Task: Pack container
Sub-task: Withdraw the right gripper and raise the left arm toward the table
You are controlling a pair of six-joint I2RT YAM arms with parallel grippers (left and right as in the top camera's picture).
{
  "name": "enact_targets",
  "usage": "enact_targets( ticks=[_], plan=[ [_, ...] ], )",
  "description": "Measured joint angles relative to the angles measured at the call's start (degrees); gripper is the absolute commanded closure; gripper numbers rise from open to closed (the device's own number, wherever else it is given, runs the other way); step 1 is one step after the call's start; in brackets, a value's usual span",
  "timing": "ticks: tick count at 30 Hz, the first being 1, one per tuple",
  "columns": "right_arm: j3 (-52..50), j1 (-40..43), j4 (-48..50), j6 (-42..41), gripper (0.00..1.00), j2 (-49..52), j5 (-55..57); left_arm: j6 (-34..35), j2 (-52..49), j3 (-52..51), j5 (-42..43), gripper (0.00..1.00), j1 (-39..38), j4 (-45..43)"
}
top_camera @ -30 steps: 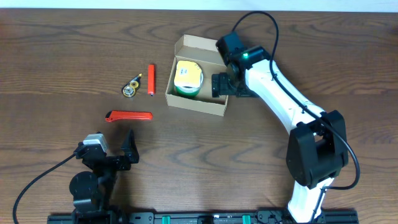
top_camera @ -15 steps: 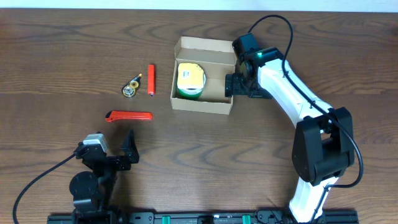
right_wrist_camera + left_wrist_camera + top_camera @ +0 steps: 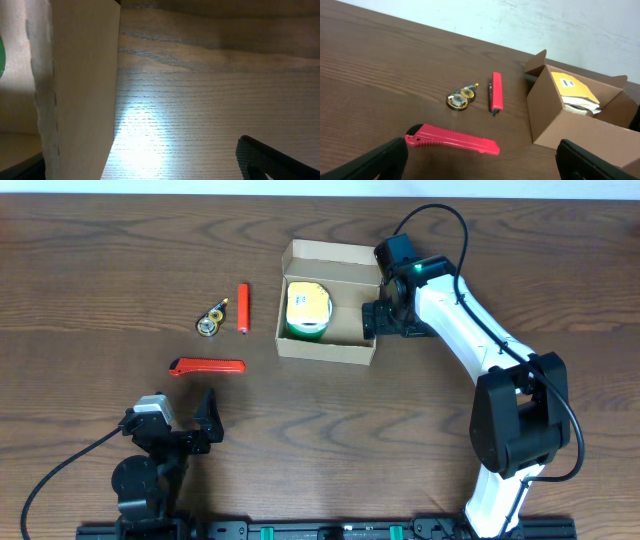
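Jaws of your right gripper (image 3: 371,320) stand apart, straddling the right wall of the container (image 3: 325,352), a gap only the right wrist view shows. Your left gripper (image 3: 482,167) gapes too, facing a red box cutter (image 3: 452,141) and red pen (image 3: 496,91).

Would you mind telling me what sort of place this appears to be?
Probably a robotics lab bench: a wood-grain table with a white robot arm based at a black rail, and a plain white wall behind.
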State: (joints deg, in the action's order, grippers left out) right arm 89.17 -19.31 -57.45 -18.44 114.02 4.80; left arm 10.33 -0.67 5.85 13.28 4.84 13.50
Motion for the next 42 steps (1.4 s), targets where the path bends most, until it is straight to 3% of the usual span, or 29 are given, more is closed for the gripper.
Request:
enact_targets(
  ticks=[17,24,32,38,42],
  plan=[
    [-0.02,0.02,-0.59,2.25,0.01,0.0,5.25,0.0,0.0,0.0,0.0,0.05,0.0,0.0],
    [-0.02,0.02,-0.09,3.02,0.01,-0.81,2.4,0.02,0.0,0.0,-0.02,0.05,0.0,0.02],
    [-0.09,1.44,1.66,8.63,0.01,-16.0,-5.49,0.0,0.0,0.0,0.46,0.05,0.0,-0.04],
    [0.0,2.43,-2.36,14.6,0.01,-29.05,-8.24,0.48,-0.02,0.11,4.28,0.05,0.0,0.26],
    [0.02,2.49,-6.49,19.21,0.01,-33.53,-8.98,0.15,-1.29,3.28,4.33,0.04,0.0,6.58]
  ],
)
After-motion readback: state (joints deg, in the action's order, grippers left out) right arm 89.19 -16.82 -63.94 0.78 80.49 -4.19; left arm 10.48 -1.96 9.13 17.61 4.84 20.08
